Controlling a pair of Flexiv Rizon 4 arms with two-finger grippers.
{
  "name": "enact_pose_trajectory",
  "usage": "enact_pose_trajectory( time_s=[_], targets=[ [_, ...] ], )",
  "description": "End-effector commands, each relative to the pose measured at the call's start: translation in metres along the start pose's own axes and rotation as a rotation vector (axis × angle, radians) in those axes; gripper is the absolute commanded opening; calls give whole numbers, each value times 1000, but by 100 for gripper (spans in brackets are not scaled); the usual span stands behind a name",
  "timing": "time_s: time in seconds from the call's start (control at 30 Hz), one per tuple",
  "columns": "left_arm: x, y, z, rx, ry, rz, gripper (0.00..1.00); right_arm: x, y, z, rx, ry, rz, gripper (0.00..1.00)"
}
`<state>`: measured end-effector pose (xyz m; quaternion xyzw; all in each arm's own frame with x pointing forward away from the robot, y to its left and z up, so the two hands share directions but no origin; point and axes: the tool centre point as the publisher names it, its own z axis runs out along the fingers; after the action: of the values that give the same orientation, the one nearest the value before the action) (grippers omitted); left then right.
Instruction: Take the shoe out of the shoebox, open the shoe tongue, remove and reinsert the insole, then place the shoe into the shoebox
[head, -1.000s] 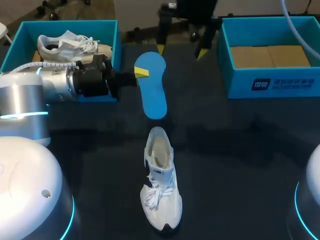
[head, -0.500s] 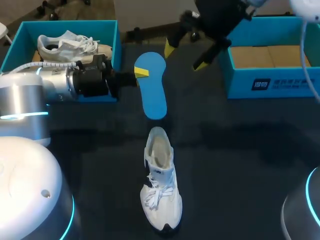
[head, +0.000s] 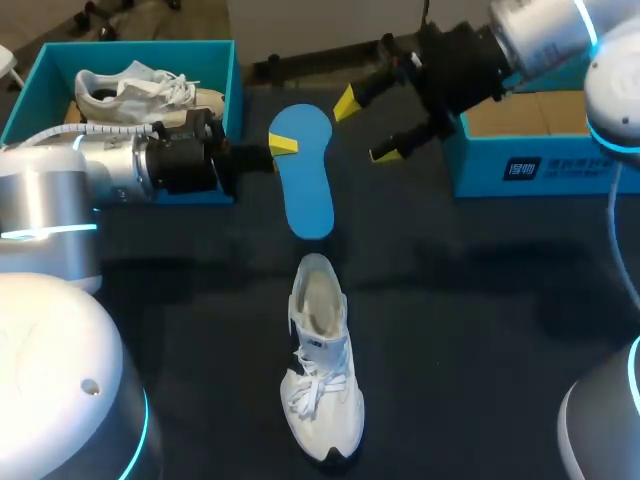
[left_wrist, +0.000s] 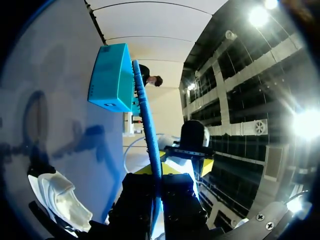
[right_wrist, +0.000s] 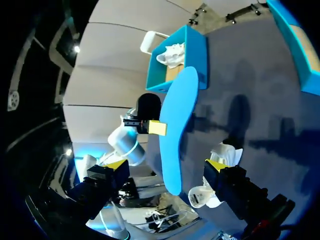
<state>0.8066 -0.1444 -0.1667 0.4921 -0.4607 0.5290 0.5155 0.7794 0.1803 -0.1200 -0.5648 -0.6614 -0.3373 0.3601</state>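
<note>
My left gripper (head: 281, 147) is shut on one edge of the blue insole (head: 305, 175), holding it above the table between the two boxes. In the left wrist view the insole (left_wrist: 146, 120) stands edge-on out of the shut gripper (left_wrist: 157, 186). My right gripper (head: 366, 128) hangs open just right of the insole, fingers pointing at it without touching. From the right wrist, the insole (right_wrist: 176, 131) lies ahead of the open gripper (right_wrist: 165, 166). The white shoe (head: 320, 355) lies on the table near the front, its opening toward the insole.
A teal shoebox (head: 226, 75) at the back left holds a second white shoe (head: 135, 88). Another teal shoebox (head: 540, 165) with a bare cardboard floor stands at the back right, under my right arm. Dark tabletop surrounds the shoe.
My right gripper has swung from the table's far edge down toward the insole, turning from pointing down to pointing sideways. The left arm, insole and shoe have not moved.
</note>
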Motion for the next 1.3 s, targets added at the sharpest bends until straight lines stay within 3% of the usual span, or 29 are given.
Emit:
enact_pose_trajectory(
  time_s=[0.03, 0.3, 0.57, 0.93, 1.07, 1.3],
  targets=[
    [0, 0, 0, 0, -2, 0, 0, -8, -6, 2, -16, 217, -9, 100],
    [-2, 0, 0, 8, -22, 26, 0, -18, -6, 5, -21, 248, -22, 100],
    [7, 1, -7, -19, 42, 221, 0, -23, -7, 9, -27, 287, -29, 100],
    [17, 8, -17, 23, 118, 767, 0, -31, -7, 9, -38, 378, -47, 100],
    [24, 11, -16, 77, 131, 1006, 0, -31, -7, 9, -38, 378, -47, 100],
    [28, 15, -16, 85, 135, 1541, 0, -31, -7, 9, -38, 378, -47, 100]
  ],
)
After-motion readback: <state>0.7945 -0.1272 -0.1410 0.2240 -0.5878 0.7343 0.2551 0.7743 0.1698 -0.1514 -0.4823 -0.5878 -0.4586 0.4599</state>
